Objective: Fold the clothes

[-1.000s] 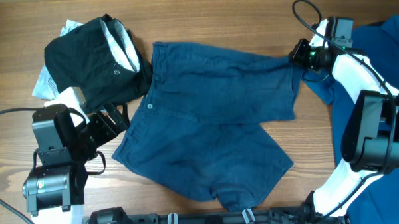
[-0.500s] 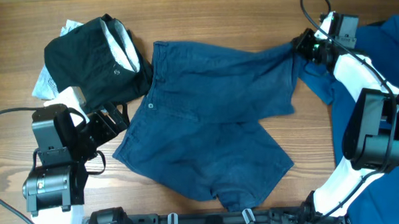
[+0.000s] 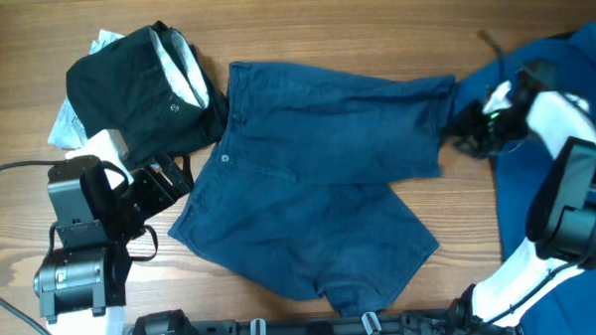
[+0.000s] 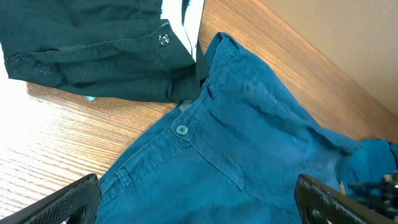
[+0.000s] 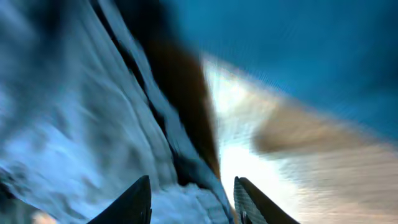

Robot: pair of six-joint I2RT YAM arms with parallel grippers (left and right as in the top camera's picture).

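Dark navy shorts [image 3: 318,177] are lying spread open on the middle of a wooden worktop [image 3: 373,26], seen from overhead. The waistband is pointing toward 9 o'clock, with its small pale button [image 3: 224,159] facing up. One leg is reaching toward 3 o'clock and the other toward 5 o'clock. No layer is lying doubled over another, so the folding itself appears not yet begun. The cloth is looking mostly flat, with light wrinkles, which suggests the spreading is nearly done. Bringing one leg over the other and then folding the length in half seems to be what is left. The left fingers [image 3: 164,184] are waiting at 8 o'clock, just beside the waistband. In the left wrist view they [image 4: 68,199] are standing spread wide over the button [image 4: 181,130], pinching nothing. The right fingers [image 3: 471,134] are showing as a blur at 3 o'clock, just beside the hem of the upper leg. In the right wrist view they [image 5: 134,199] are standing apart over smeared blue cloth, and nothing can be seen pinched between them. A black garment with pale lining [image 3: 126,89] is lying at 10 o'clock, touching the waistband. A brighter blue shirt [image 3: 563,69] is lying at the 3 o'clock edge.
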